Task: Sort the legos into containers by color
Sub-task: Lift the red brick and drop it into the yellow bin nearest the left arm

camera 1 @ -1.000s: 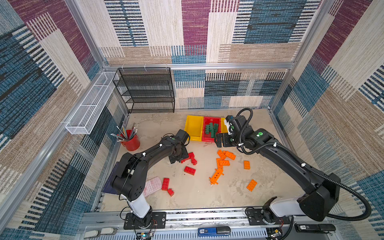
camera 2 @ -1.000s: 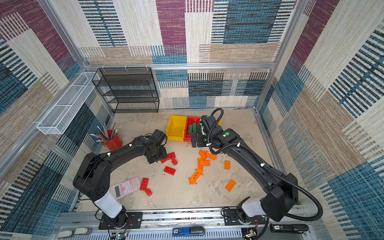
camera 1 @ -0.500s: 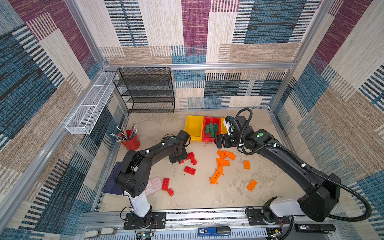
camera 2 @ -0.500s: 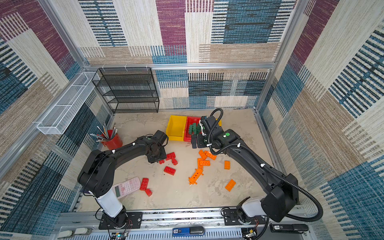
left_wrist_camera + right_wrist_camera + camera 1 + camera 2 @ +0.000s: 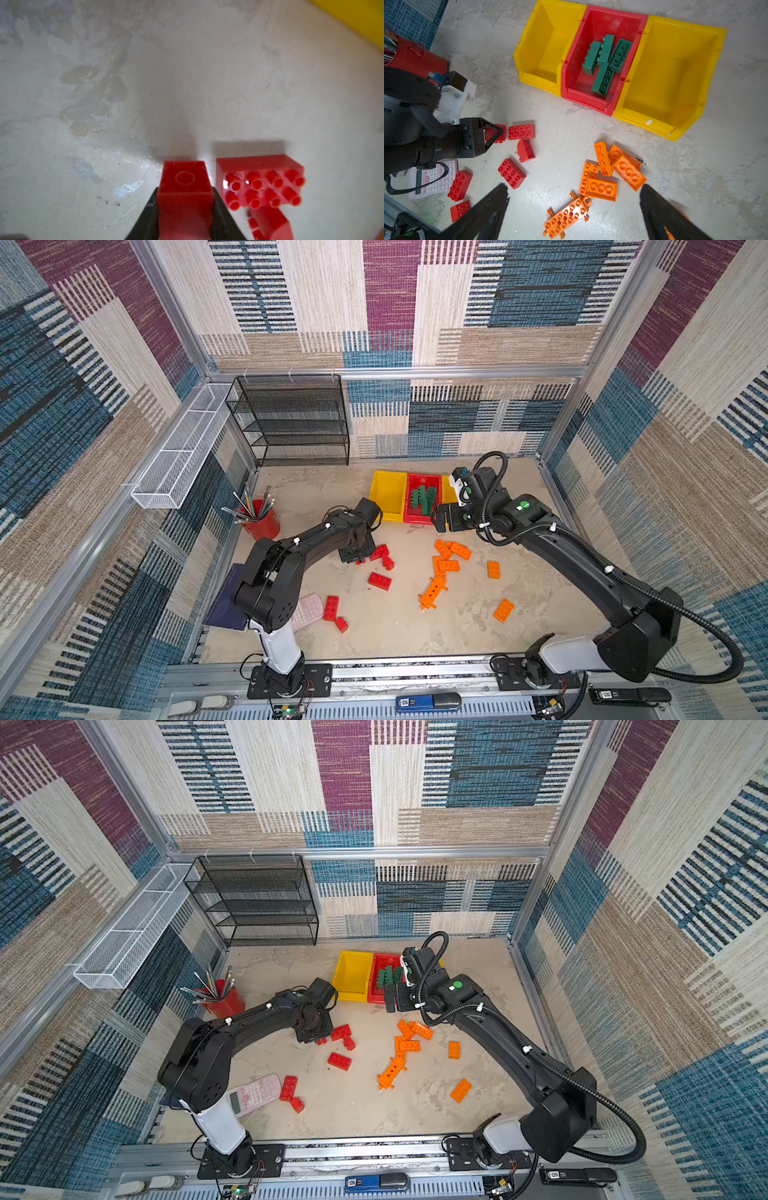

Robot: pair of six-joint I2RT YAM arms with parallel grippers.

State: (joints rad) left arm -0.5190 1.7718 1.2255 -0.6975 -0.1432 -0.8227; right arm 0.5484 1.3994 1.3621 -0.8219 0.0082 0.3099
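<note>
the wrist views, and a bit of it the top views, show the small red brick, pinched between the jaws of the left gripper just beside an eight-stud red brick; its near end is cut off, and whether it is lifted i cannot tell. green bricks lie in the red bin, between a yellow bin and a second yellow bin. the right gripper hangs spread wide near the orange bricks; in both top views its arm hides most of that second bin.
</note>
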